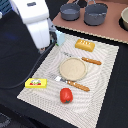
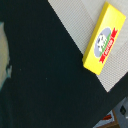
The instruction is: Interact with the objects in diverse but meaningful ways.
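In the exterior view my gripper (image 1: 54, 39) hangs from the white arm at the mat's far corner on the exterior view's left. Its fingers are hidden by the arm body. The pale blue-white carton (image 1: 60, 37) stands right beside it; I cannot tell whether they touch. The golden-orange bread loaf (image 1: 85, 45) lies at the mat's far edge. The red round fruit (image 1: 66, 95) sits near the mat's front edge. The flat yellow packet (image 1: 36, 82) with red print lies on the mat's left edge, and the yellow packet (image 2: 104, 42) also fills part of the wrist view. A finger shows at the left edge there.
A beige plate (image 1: 73, 68) sits mid-mat, with an orange-handled knife (image 1: 91, 61) and fork (image 1: 75, 84) beside it. Two grey pots (image 1: 95, 14) stand on the pink board behind, with a bowl (image 1: 124, 19) at the right. Dark cloth (image 2: 45, 85) surrounds the woven mat (image 1: 102, 87).
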